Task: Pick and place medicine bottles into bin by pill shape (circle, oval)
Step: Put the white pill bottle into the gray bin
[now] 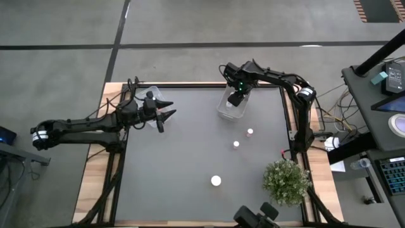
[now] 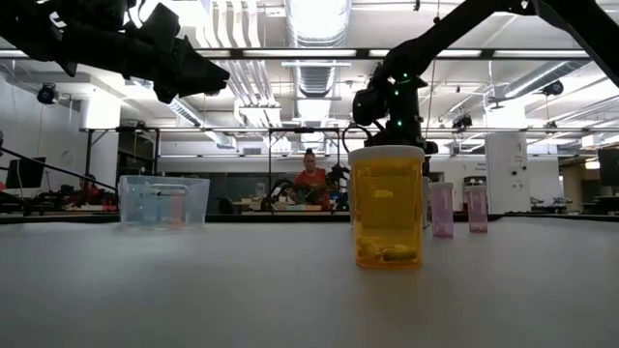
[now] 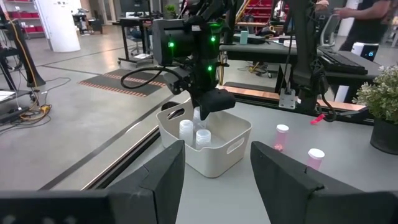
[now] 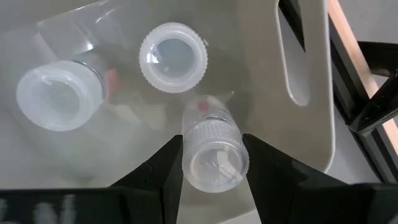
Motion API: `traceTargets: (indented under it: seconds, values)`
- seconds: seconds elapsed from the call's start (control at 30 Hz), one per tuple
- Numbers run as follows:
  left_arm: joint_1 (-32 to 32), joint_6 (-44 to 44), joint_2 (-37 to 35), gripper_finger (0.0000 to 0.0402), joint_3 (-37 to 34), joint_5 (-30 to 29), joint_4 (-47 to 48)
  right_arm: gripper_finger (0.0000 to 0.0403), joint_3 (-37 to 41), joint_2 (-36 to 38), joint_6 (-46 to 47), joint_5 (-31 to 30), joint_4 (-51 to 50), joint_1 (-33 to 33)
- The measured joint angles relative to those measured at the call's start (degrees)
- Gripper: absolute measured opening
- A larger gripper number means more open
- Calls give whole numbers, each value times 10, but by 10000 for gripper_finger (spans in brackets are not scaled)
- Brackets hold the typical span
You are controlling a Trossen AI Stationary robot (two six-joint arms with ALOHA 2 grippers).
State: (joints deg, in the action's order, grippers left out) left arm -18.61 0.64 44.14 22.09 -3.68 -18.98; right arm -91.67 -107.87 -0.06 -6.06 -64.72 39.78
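A white bin (image 1: 229, 106) stands near the table's far edge; two white-capped medicine bottles (image 4: 173, 56) (image 4: 59, 93) stand on its floor. My right gripper (image 4: 211, 140) reaches down into the bin, shut on a third clear bottle with a white cap (image 4: 214, 158). Two pink bottles (image 1: 250, 132) (image 1: 236, 144) stand upright on the dark mat, and an amber bottle with a white cap (image 2: 387, 206) stands nearer the front. My left gripper (image 1: 169, 114) hovers level over the table's left side, open, with nothing between its fingers. My right gripper pinches the bottle's ribbed white cap (image 4: 190, 155) between its two fingers, one on either side. The fingers come from above, pointing down into the bin. The bottle hangs upright, cap up; whether its base touches the bin's floor I cannot tell.
A clear bin (image 2: 162, 201) stands at the far left, beside my left gripper. A bushy green plant (image 1: 286, 180) sits at the near right corner. A person (image 2: 311, 179) sits in the room beyond the table. Bare mat lies across the table's middle and near left.
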Motion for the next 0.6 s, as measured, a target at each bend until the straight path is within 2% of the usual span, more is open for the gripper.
traceTargets:
  seconds: [0.17, 0.4, 0.6]
  values:
    - [0, 0, 0, 169, 0, 0, 0, 146, 1, 0, 0, 1, 11, 0]
    - [0, 0, 0, 169, 0, 0, 0, 183, 1, 0, 0, 5, 12, 0]
    - [0, 0, 0, 169, 0, 0, 0, 191, 1, 0, 0, 5, 12, 0]
